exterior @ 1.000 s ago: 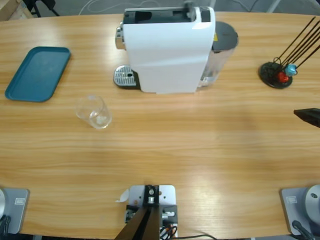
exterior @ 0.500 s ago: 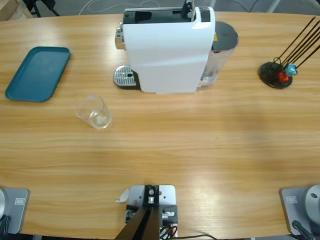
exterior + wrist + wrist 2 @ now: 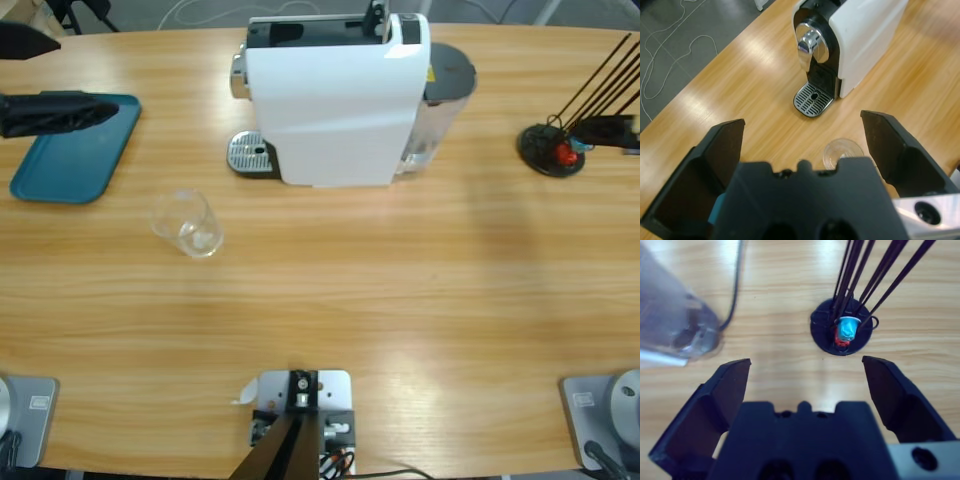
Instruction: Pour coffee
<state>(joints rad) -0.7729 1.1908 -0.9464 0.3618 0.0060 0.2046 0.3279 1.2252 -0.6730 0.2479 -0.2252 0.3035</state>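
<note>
The white coffee machine (image 3: 335, 100) stands at the back middle of the table, its metal drip grate (image 3: 250, 155) facing left. A clear glass tumbler (image 3: 187, 224) stands empty in front of the grate; it also appears in the left wrist view as the tumbler (image 3: 842, 150) below the grate (image 3: 813, 99). No coffee is in view. My left gripper (image 3: 88, 75) hovers open over the teal tray, left of the machine. My right gripper (image 3: 612, 130) is at the right edge, open (image 3: 806, 361) above the capsule stand (image 3: 842, 327).
A teal tray (image 3: 70, 160) lies at the far left. At the right, a black capsule stand (image 3: 550, 150) with thin rods holds a blue capsule (image 3: 847, 329) and a red one (image 3: 840, 342). The machine's clear water tank (image 3: 440, 110) sits on its right side.
My left gripper has come into the high view at the upper left, over the tray. My right gripper, gone half a second ago, now shows at the right edge by the capsule stand.
</note>
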